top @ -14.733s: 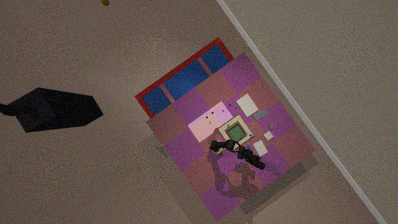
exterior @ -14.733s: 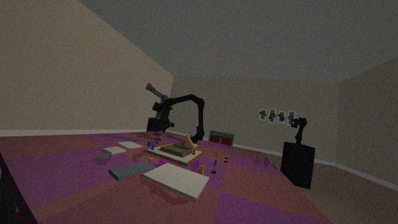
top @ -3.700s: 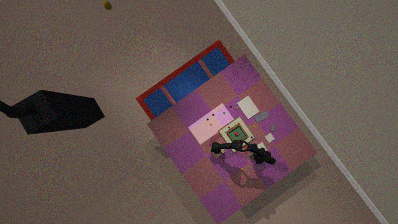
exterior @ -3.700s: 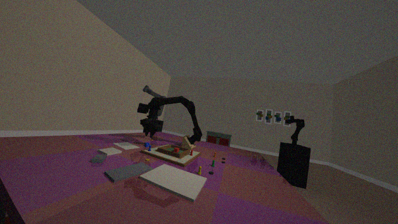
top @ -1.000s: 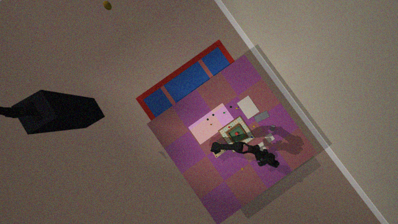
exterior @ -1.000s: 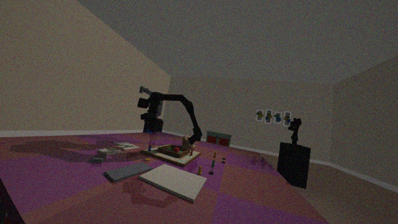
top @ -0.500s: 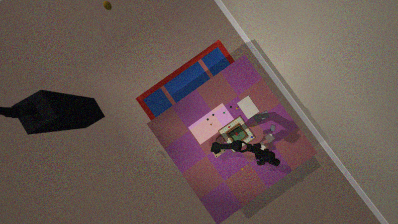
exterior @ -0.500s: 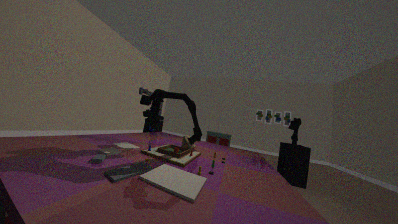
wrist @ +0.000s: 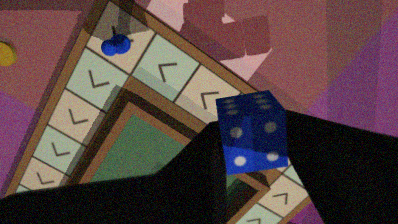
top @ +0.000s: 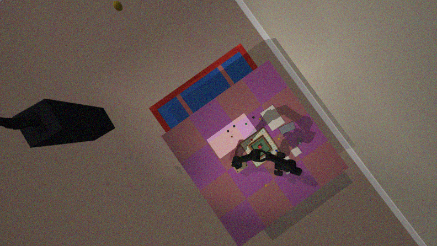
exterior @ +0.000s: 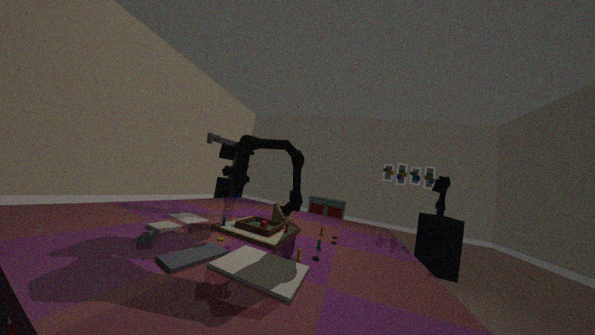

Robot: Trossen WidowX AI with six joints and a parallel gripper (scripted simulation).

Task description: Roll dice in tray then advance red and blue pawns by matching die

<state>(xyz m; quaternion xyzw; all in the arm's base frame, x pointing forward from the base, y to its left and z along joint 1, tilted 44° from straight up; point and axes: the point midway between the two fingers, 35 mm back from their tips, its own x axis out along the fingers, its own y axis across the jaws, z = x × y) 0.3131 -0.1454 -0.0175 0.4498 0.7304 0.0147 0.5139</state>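
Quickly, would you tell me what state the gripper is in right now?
Gripper: closed on the blue die, held above the board.

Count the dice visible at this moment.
2. The blue die is clamped in the gripper above the board's track; the red die lies in the green tray.

Red die (exterior: 264, 224) pips perhaps too small.
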